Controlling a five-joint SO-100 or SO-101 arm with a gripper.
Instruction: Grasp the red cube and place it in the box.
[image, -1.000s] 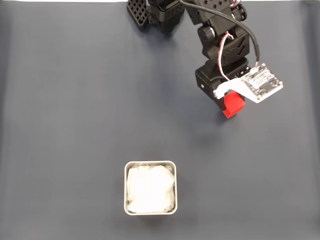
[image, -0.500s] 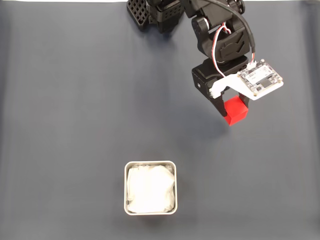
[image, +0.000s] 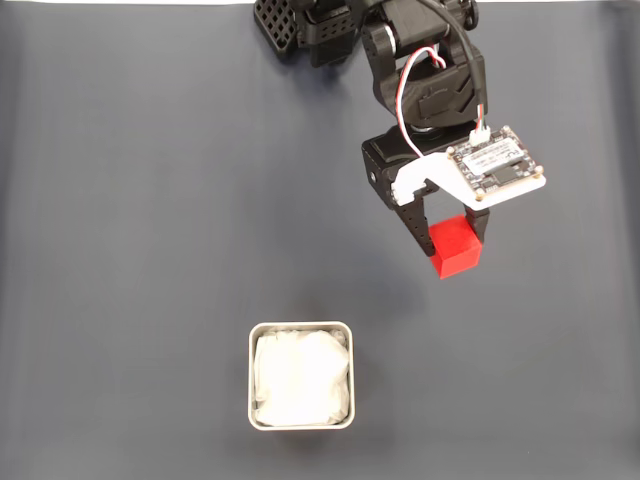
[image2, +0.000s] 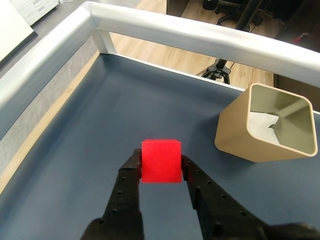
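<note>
My gripper (image: 452, 240) is shut on the red cube (image: 456, 247) and holds it above the dark mat, right of centre in the fixed view. In the wrist view the red cube (image2: 161, 160) sits squeezed between the two black fingers (image2: 131, 175) of the gripper (image2: 160, 167). The box (image: 301, 375), a square beige plastic one lined with white crumpled paper, stands at the lower middle of the fixed view, well below and left of the cube. In the wrist view the box (image2: 260, 125) shows at the right, ahead of the cube.
The arm's black base (image: 320, 25) stands at the top edge of the fixed view. A white circuit board (image: 495, 165) rides on the wrist. A raised metal rail (image2: 200, 35) borders the mat in the wrist view.
The gripper with the red cube has moved down and a little left in the fixed view, toward the box. The box has not moved.
</note>
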